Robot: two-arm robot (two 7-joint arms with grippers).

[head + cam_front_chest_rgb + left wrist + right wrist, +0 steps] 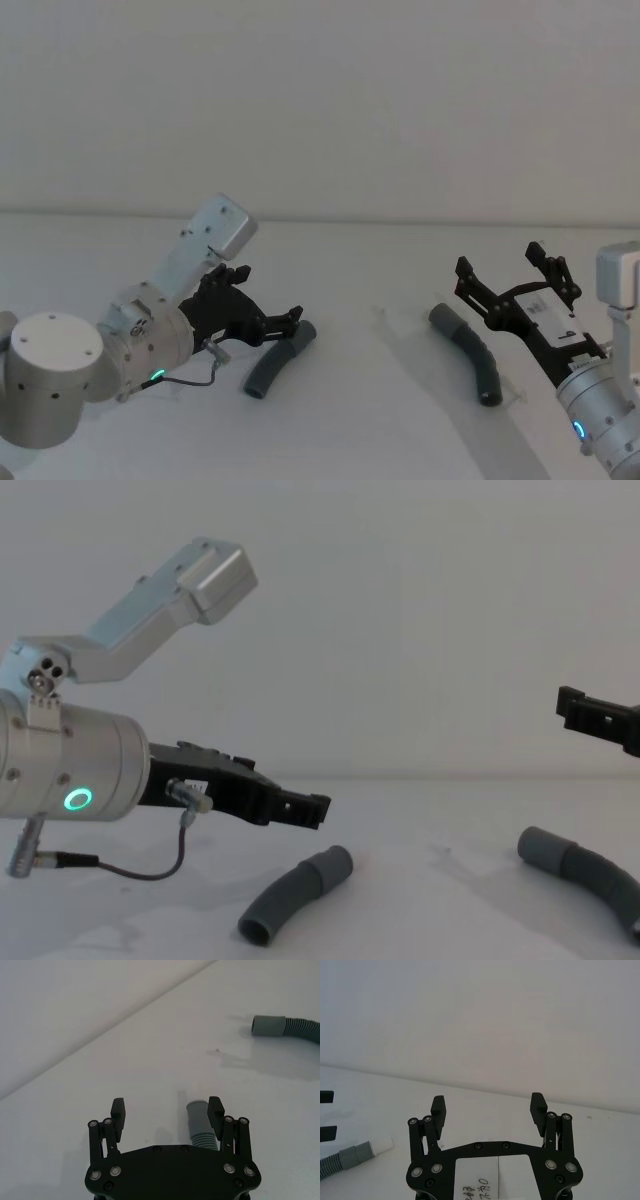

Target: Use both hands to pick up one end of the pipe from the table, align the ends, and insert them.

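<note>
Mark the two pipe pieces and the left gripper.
left pipe piece (279, 359), head view, middle of its curve.
right pipe piece (478, 352), head view, middle of its curve.
left gripper (166, 1108), left wrist view, midway between its open fingertips.

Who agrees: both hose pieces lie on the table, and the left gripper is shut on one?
Not shut: the left wrist view shows the left gripper open, gripping nothing. The near hose piece and the far hose piece both lie on the table.
</note>
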